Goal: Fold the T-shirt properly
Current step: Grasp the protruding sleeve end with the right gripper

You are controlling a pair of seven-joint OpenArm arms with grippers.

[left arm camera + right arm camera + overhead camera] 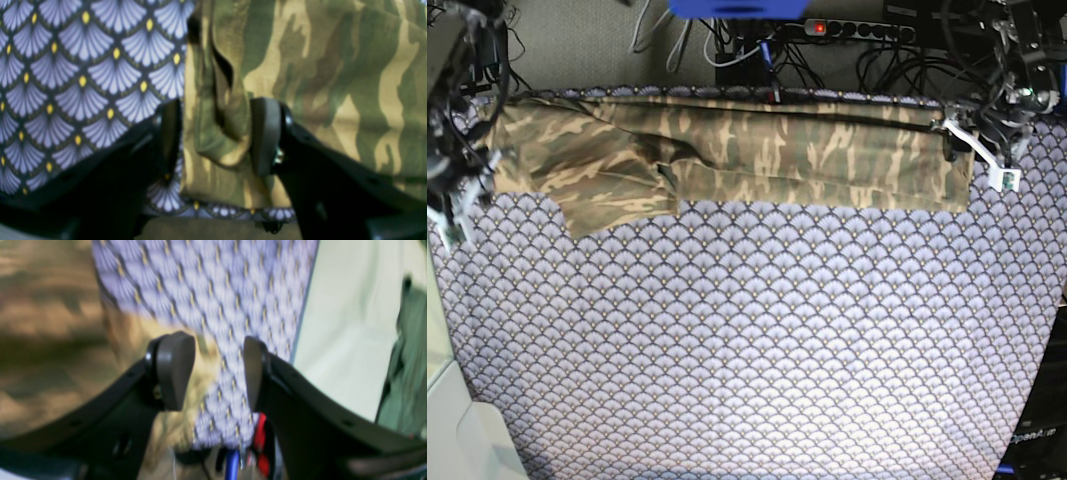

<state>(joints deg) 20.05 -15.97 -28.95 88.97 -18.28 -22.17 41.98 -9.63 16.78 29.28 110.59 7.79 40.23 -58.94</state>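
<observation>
Two dark padded fingers of the left gripper (217, 136) are seen in the left wrist view, spread wide astride a folded edge of the soft camouflage T-shirt (317, 76) in tan, olive and brown; no pinch on the fabric is shown. The purple scale-patterned table cloth (83, 76) lies to its left.

The right wrist view is blurred: the right gripper (218, 370) is held wide apart over the table cloth (213, 290), with tan shirt fabric (50, 323) at its left finger.

From the base view, the T-shirt (757, 155) is laid as a long folded band along the far edge of the table cloth (747, 340), between both grippers.
</observation>
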